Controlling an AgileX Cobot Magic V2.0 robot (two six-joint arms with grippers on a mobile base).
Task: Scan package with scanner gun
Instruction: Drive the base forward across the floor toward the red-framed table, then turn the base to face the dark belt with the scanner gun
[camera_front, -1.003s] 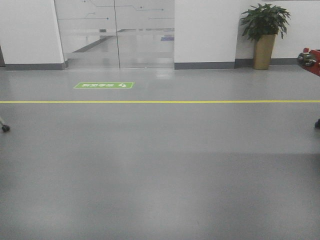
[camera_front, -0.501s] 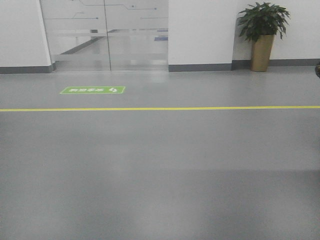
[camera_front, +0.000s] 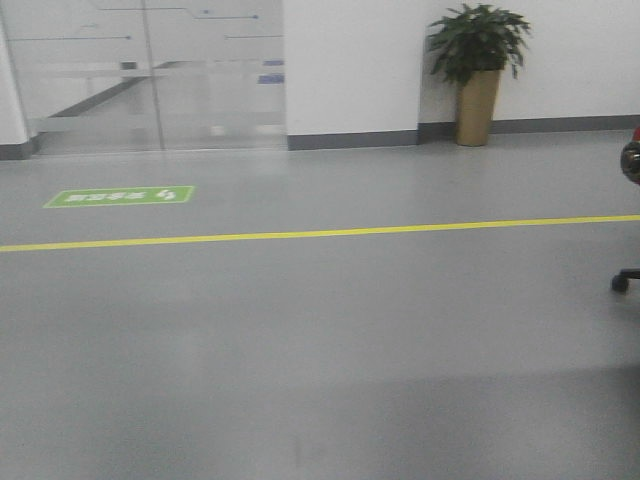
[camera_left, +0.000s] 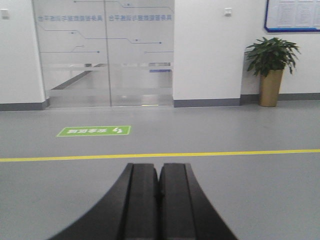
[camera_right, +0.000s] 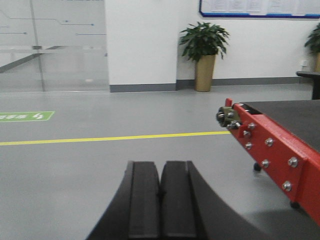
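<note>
Red frame (camera_right: 272, 147) sits beside my right gripper (camera_right: 160, 172); both it and left gripper (camera_left: 159, 172) clamped shut, empty. Turning might clip frame.

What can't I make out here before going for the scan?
The package and scanner: in no view.
Table: right wrist view, cut off by the right edge, so most of its top is unseen.
Floor sign: front view, lettering blurred.
Notice board: left wrist view, cut by the top edge, print too small.
</note>
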